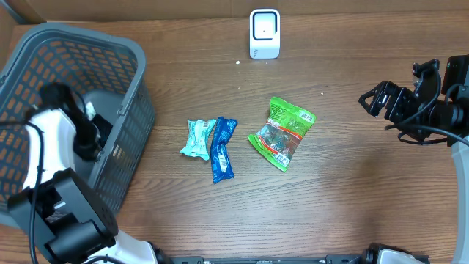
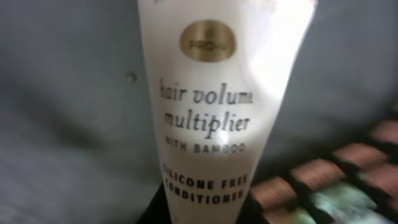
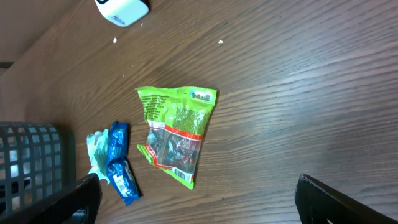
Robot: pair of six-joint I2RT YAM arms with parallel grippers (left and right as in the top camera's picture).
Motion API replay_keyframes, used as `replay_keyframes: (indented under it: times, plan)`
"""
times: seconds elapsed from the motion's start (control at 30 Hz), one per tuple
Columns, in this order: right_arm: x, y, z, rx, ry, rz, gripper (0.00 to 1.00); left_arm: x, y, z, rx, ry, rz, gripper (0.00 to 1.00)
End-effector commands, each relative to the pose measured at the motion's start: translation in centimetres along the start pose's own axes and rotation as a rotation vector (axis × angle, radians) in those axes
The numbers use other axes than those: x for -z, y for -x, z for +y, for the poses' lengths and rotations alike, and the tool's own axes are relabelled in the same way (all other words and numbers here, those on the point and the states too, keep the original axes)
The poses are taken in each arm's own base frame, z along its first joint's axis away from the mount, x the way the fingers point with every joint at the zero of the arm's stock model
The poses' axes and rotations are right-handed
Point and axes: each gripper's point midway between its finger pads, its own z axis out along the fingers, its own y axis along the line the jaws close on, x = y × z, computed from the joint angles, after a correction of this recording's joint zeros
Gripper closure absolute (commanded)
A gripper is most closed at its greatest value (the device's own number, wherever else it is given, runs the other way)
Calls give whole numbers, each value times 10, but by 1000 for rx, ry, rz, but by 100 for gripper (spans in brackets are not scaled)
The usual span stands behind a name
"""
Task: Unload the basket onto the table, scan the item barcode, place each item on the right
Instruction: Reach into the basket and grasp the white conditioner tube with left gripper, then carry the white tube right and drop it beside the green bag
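A white conditioner tube point(image 2: 217, 93) with dark lettering fills the left wrist view, held up off the floor of the grey basket point(image 1: 124, 66). My left gripper point(image 2: 202, 210) is shut on the tube's lower end, with dark fingers on both sides of it. From overhead, the left gripper point(image 1: 91, 136) reaches down into the basket and the tube is mostly hidden. The white barcode scanner point(image 1: 264, 33) stands at the far middle of the table. At the right side my right gripper point(image 1: 375, 100) hangs open over bare wood with nothing between its fingers point(image 3: 84, 199).
A green snack bag point(image 1: 282, 133) lies at mid-table, with a blue packet point(image 1: 222, 149) and a pale teal packet point(image 1: 196, 138) side by side to its left. The basket's mesh wall point(image 2: 323, 180) is close beside the tube.
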Motion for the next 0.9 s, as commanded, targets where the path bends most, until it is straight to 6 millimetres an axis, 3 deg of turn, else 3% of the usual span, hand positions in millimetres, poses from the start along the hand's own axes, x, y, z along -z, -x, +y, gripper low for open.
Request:
replay_keyframes:
  times: [0.0,0.13,0.23,0.33,0.4,0.5,0.63,0.87]
  plan:
    - [9,8,9,28,16,-35,0,98,43,-36,-113,-101,-221,96]
    - [9,8,9,28,16,-36,0,178,49,-49,-153,-148,-348,96]
    - [9,9,9,30,17,-39,0,231,43,-63,-186,-202,-442,96]
    - [9,10,9,31,18,-43,0,266,23,-89,-296,-281,-496,96]
    - [9,10,10,33,19,-45,0,277,3,-112,-388,-336,-502,96]
    - [9,10,9,33,19,-45,0,272,-33,-153,-525,-377,-462,96]
    - [9,10,9,33,17,-45,0,239,-88,-207,-707,-397,-343,96]
    - [9,12,1,30,-29,-57,0,126,-176,-278,-822,-320,-102,96]
